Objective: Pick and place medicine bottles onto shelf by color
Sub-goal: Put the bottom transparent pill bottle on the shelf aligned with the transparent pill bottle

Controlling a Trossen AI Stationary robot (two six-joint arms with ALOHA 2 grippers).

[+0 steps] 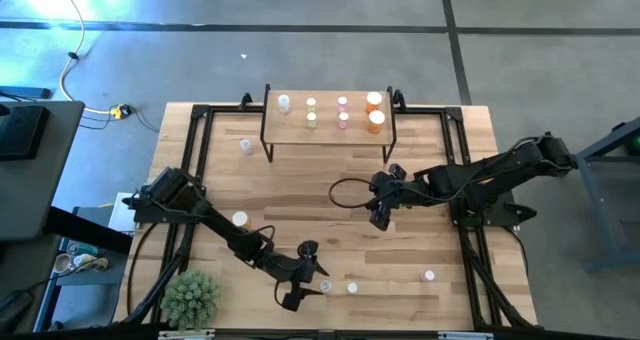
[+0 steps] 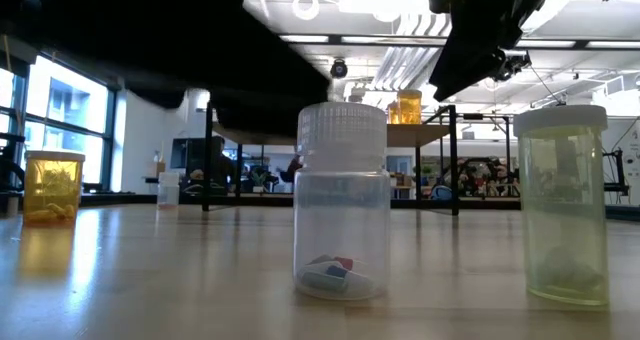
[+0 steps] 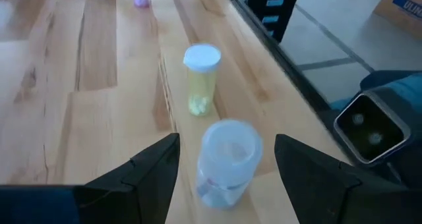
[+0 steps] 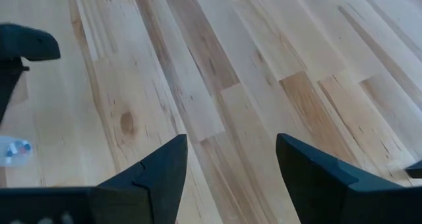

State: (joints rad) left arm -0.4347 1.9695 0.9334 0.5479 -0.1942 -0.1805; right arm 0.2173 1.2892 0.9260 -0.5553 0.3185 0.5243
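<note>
Clear bottle (image 3: 227, 161) stands upright near the table's (image 1: 440, 180) front edge, between the spread fingers of my left gripper (image 3: 227, 171), ungripped; yellow bottle (image 3: 200, 79) just beyond. My right gripper (image 4: 231, 165), open and empty, hovers mid-table before the shelf (image 1: 328, 128).

— Where is the dark left arm's two-finger gripper (image 1: 303, 277)?

— Low at the table's near edge, arm stretched across from the left side, its black fingers (image 3: 155, 168) spread wide apart.

— And the dark right arm's gripper (image 1: 385, 195)?

— Mid-table, reaching in from the right, fingers (image 4: 165, 168) parted, nothing between them.
</note>
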